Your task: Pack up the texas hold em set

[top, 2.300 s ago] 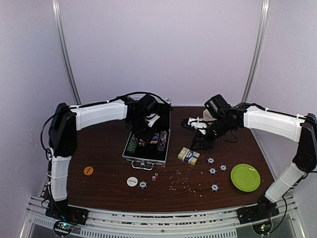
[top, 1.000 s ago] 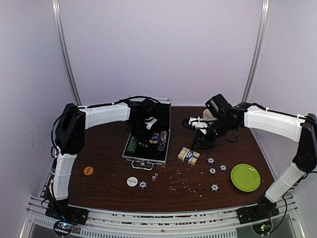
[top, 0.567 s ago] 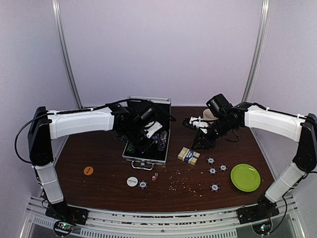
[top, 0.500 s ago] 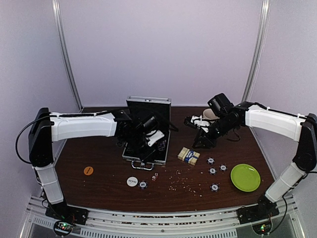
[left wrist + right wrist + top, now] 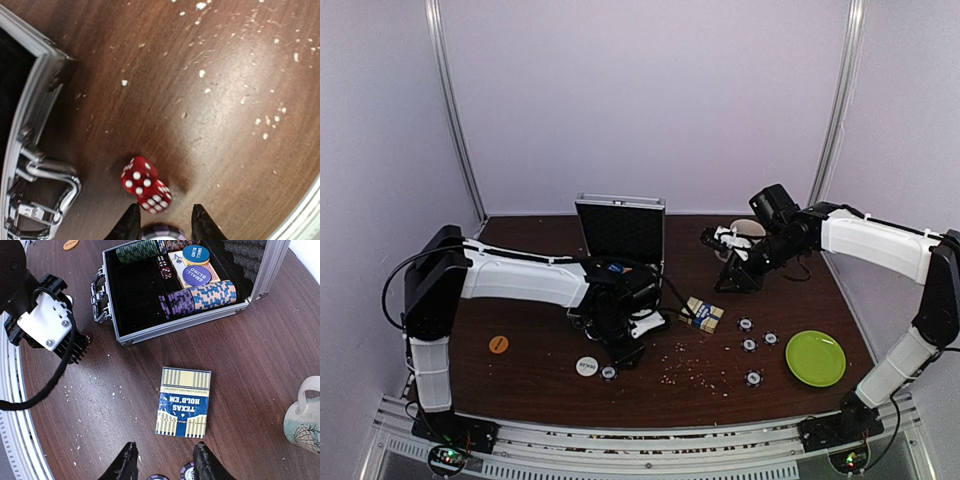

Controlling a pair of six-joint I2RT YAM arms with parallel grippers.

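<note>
My left claw (image 5: 162, 224) now hangs past the case (image 5: 190, 320), spread apart over the red dice (image 5: 145, 187); my right claw (image 5: 162, 462) is also apart.

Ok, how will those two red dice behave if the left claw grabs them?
The red dice are small hard cubes, so probably rigid and light. They touch, so the left claw may pinch one and knock the other aside. On the smooth table a nudged die would likely slide or tumble.
</note>
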